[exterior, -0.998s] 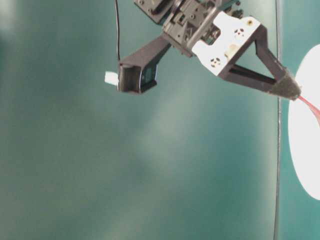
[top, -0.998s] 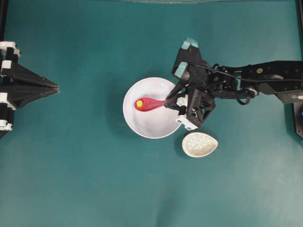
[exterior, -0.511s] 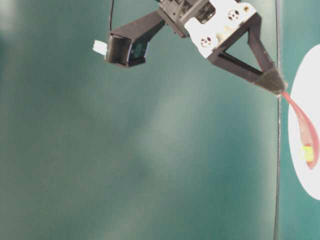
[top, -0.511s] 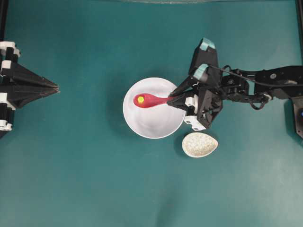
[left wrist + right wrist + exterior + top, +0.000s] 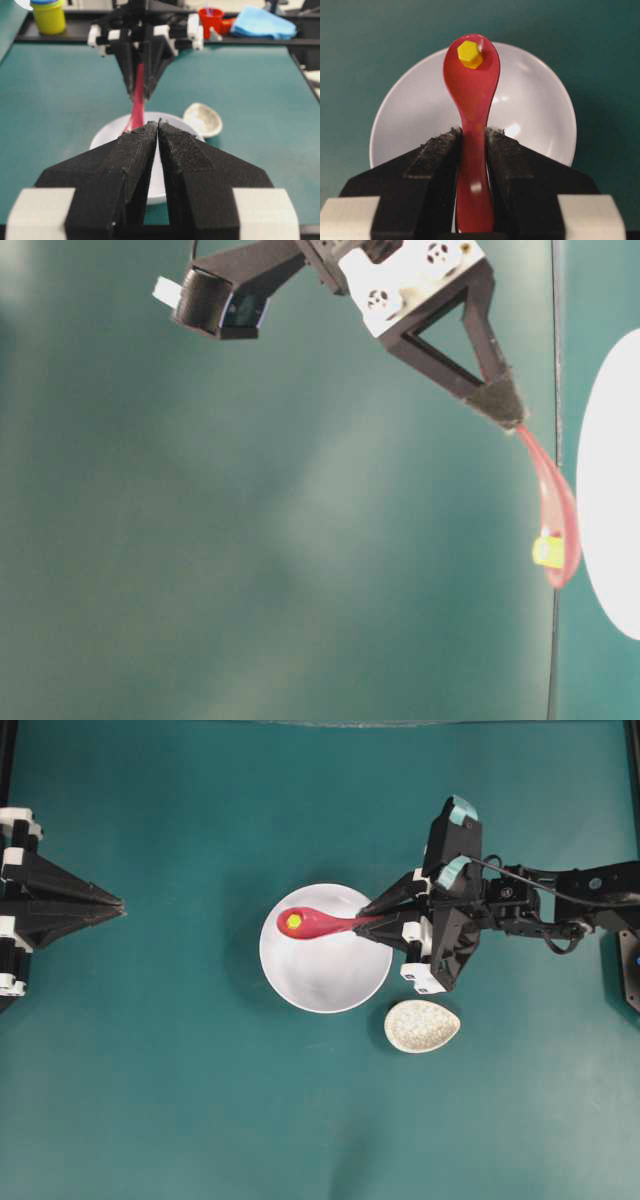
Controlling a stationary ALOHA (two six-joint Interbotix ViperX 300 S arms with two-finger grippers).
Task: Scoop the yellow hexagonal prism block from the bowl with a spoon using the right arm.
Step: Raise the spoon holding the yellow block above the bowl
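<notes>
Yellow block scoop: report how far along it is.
Done: the yellow hexagonal prism block sits in the head of the spoon, raised clear of the bowl in the table-level view. In hand: the right gripper clamps the spoon's handle. Left: only keeping the spoon level. The left gripper is shut, idle.

The right arm (image 5: 560, 900) reaches in from the right edge of the overhead view, wrist tilted, its claw (image 5: 372, 917) clamped on a spoon handle. The left claw (image 5: 118, 904) rests at the left edge, its fingers (image 5: 135, 150) pressed together and pointing toward the middle.
</notes>
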